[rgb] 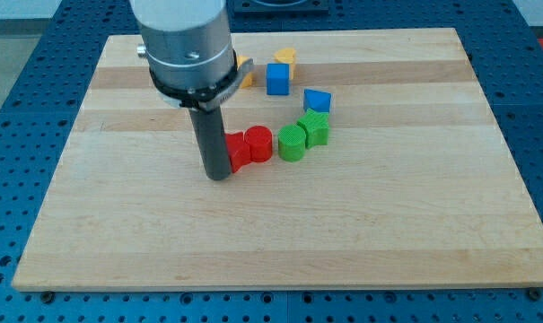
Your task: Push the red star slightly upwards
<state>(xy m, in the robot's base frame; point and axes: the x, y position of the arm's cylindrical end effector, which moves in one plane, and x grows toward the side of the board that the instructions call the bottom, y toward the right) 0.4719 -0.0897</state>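
Note:
The red star (238, 150) lies near the middle of the wooden board (280, 224), partly hidden by my rod. My tip (217, 176) rests on the board right against the star's left and lower side. A red cylinder (259, 144) touches the star on its right. A green cylinder (292, 142) and a green star-like block (315, 128) follow to the right.
A blue cube (277, 78) and a blue block (317, 100) lie toward the view's top. A yellow block (284, 58) sits above the blue cube, and another yellow block (244, 70) peeks out beside the arm's housing (186, 45).

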